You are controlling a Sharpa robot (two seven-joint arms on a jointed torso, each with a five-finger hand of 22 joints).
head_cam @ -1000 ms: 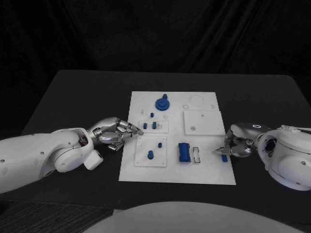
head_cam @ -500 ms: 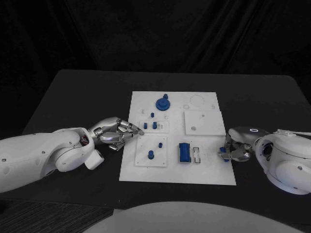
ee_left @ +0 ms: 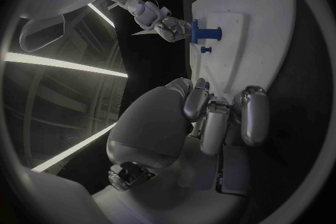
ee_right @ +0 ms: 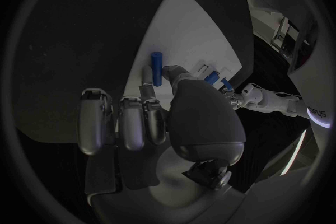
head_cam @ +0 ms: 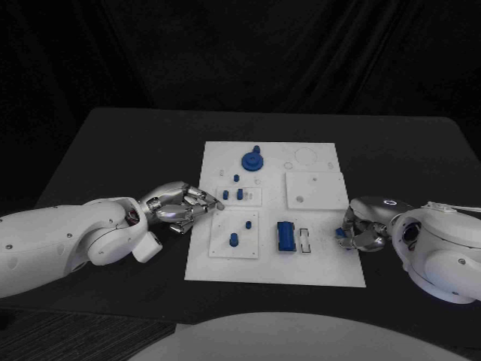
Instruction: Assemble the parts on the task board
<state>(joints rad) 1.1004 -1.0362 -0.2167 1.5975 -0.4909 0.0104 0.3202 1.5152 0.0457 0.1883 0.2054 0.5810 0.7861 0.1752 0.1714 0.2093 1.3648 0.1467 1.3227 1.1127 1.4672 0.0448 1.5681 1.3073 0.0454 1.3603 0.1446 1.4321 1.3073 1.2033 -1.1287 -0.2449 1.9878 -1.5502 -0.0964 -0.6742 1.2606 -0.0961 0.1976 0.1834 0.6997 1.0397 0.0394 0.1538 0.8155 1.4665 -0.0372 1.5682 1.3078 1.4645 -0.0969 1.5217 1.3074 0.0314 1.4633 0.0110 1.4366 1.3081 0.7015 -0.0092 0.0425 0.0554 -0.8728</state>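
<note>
My right hand (head_cam: pixel 362 232) had stayed almost in place at the board's (head_cam: pixel 273 267) right edge, pinching a small blue part (head_cam: pixel 341 233). Left hand (head_cam: pixel 179 207) stayed curled, empty, at the left edge. Insertion likely next.

Task board (head_cam: pixel 275 267): white rect plate, flat, centre of table, long axis running away from robot. Parts, all blue: round knobbed piece (head_cam: pixel 250 159) standing at far end; small pegs (head_cam: pixel 233 195) upright mid-left; peg (head_cam: pixel 233 240) near-left; block (head_cam: pixel 286 236) lying near centre; small piece (head_cam: pixel 341 233) at right edge, poss. pinched by fingers.
</note>
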